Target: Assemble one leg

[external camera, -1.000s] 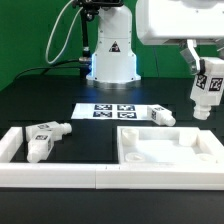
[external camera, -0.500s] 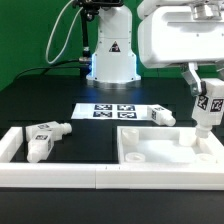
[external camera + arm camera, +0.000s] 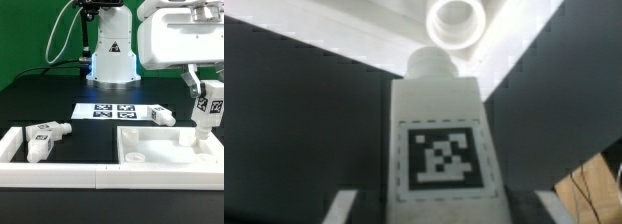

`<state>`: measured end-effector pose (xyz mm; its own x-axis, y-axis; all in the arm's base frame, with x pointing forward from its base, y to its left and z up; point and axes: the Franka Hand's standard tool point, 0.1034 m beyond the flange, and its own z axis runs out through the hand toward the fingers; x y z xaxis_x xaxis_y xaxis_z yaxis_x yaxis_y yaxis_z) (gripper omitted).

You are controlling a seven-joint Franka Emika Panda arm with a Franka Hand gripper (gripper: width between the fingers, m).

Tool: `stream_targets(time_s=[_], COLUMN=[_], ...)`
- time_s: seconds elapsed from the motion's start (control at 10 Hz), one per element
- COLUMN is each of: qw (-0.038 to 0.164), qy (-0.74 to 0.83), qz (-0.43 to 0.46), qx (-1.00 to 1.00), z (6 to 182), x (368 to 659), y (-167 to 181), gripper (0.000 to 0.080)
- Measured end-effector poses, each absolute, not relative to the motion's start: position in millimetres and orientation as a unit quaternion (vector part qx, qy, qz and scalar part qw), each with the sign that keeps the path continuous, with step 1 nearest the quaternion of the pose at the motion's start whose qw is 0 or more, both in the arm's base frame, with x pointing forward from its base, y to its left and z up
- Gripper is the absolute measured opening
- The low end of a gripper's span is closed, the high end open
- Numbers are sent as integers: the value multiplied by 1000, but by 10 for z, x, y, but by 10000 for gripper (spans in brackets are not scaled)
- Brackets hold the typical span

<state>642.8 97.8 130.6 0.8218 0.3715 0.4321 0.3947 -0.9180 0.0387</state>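
Observation:
My gripper [image 3: 205, 92] is shut on a white leg [image 3: 207, 108] with black-and-white tags, held upright with its peg end down over the near right corner of the white tabletop [image 3: 140, 151]. In the wrist view the leg [image 3: 438, 140] fills the middle, its peg pointing at a round corner hole [image 3: 454, 19] of the tabletop. The finger pads [image 3: 343, 208] flank its tagged body. Whether the peg tip touches the hole cannot be told. Two more legs [image 3: 42, 140] lie at the exterior view's left, and another leg [image 3: 162, 115] lies behind the tabletop.
The marker board [image 3: 112, 110] lies flat mid-table in front of the robot base [image 3: 110, 60]. A white raised rim [image 3: 60, 178] runs along the table's front and left side. A green wall is behind.
The gripper came down with the leg over the last second, bringing its peg end close to the tabletop's right corner. Since half a second ago it has hardly moved.

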Motion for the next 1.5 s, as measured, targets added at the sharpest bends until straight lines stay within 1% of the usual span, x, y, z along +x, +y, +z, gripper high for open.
stream_targets(time_s=[0.2,0.4,0.7,1.0,1.1,1.3,1.5], qw=[32,39,44,46,45,45,42], qy=[-206,-208,-198,-197,-196,-193,-189], qz=[-209,-209,-217,-214,-220,-221,-235], qx=[-955,-955,-955,-956,-955,-955,-953], z=[1210,1193,1069,962,951,841,837], x=[6417,6402,6368,6361,6373,6354,6382], y=[859,940,1088,1110,1110,1108,1080], gripper=[287,287,287,287,287,287,287])
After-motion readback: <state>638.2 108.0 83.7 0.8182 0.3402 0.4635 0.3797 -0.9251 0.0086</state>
